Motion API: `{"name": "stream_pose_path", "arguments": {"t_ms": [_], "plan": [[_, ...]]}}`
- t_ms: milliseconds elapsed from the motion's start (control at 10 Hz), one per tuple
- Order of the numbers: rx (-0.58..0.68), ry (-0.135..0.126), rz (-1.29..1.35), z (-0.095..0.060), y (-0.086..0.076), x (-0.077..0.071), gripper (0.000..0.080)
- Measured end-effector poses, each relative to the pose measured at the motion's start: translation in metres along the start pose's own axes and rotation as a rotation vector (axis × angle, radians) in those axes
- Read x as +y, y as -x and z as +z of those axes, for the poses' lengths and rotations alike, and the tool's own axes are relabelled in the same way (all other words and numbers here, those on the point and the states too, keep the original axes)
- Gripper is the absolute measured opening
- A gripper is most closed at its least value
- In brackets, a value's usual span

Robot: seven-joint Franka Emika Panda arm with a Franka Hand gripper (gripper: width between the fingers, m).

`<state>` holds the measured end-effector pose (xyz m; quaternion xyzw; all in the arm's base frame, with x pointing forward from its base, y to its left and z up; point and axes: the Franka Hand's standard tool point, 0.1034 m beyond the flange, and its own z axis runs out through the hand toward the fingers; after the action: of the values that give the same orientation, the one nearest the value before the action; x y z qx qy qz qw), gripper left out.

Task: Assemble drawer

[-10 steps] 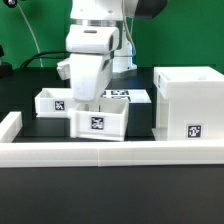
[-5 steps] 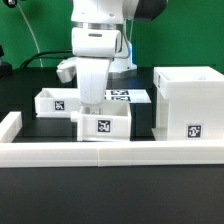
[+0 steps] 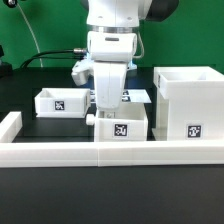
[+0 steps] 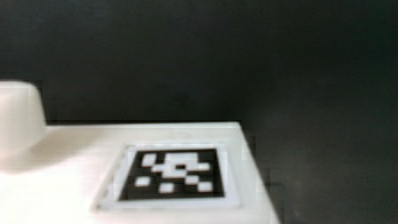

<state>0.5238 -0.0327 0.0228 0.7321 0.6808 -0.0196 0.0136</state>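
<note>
The tall white case [image 3: 188, 103] stands at the exterior view's right, open at the top, with a tag low on its front. One small white tray [image 3: 121, 126] sits just left of it, its tag facing front. My gripper [image 3: 107, 108] reaches down into this tray at its left rear wall and is shut on that wall; the fingertips are hidden by the tray. The second tray [image 3: 58, 102] rests further left and behind. The wrist view shows a white surface with a tag [image 4: 178, 175] on the black table; no fingers show there.
A low white rail [image 3: 110, 152] runs along the front of the black table, with a side rail running back at the exterior view's left [image 3: 9, 126]. The marker board [image 3: 137, 96] lies flat behind the held tray. A green wall and cables are behind.
My gripper and the tray it holds have moved to the exterior view's right, from the middle of the table to close beside the case. The other tray and the case have not moved.
</note>
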Motion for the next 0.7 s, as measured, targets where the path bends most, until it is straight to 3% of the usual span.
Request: {"name": "stream_pose_path", "arguments": {"t_ms": [300,700], "plan": [[0.001,-0.001,-0.001,0.000,0.000,0.000,0.0042],[0.009,-0.026,-0.013,-0.001,-0.017,0.002,0.0042]]}}
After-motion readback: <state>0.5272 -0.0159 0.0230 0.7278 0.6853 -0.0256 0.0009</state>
